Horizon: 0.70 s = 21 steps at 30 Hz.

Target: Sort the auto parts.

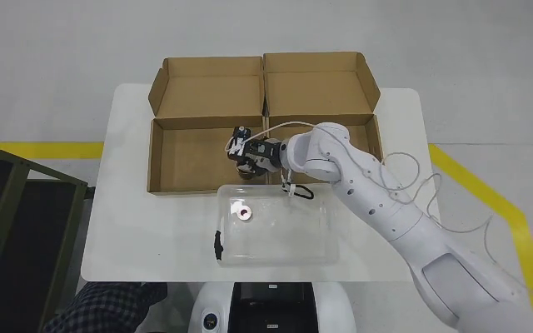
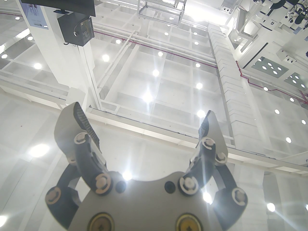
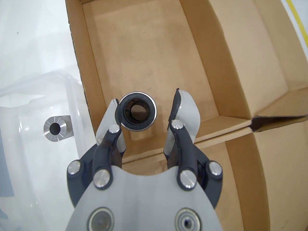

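Note:
My right gripper (image 3: 146,106) hangs open over the near right corner of the left cardboard box (image 3: 149,49). A black cylindrical bushing with a metal rim (image 3: 137,114) sits between the jaws, touching one pad (image 3: 118,114) and clear of the other. In the top view the right arm comes in from the right, with its gripper (image 1: 246,158) above that box (image 1: 187,162). A silver bushing (image 1: 243,211) (image 3: 57,128) lies in the clear plastic bin (image 1: 316,250). My left gripper (image 2: 144,123) is open and holds nothing, pointing at the ceiling.
A second open cardboard box (image 1: 371,133) stands to the right of the first, both with lids folded back. A small black part (image 1: 217,244) rests at the bin's left edge, and a black loop (image 1: 300,191) hangs near its far rim. The white table (image 1: 125,216) has bare room at left.

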Tool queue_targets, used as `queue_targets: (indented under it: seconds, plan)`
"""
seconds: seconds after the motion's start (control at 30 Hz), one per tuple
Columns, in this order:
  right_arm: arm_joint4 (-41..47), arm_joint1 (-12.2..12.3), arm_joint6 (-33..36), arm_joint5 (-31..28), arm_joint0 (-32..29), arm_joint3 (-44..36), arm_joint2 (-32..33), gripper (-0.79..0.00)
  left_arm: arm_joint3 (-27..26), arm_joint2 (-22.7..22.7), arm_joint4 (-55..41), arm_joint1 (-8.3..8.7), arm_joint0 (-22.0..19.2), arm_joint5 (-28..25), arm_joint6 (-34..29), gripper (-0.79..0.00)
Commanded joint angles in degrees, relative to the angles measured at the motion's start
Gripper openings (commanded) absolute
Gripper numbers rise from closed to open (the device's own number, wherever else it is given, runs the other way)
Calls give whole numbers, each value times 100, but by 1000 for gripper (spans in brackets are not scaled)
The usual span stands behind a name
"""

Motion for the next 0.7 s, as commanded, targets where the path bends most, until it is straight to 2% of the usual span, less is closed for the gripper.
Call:
queue_targets:
  seconds: [0.0, 0.33, 0.67]
  plan:
    - [-56, 46, 35, -20, -55, -252, 128, -406, 0, 0, 0, 0, 0, 0, 0, 0]
    - [-583, 335, 459, -273, -870, -1986, 591, -379, 0, 0, 0, 0, 0, 0, 0, 0]
    - [-793, 548, 636, -671, -1778, -2956, 755, -329, 0, 0, 0, 0, 0, 0, 0, 0]
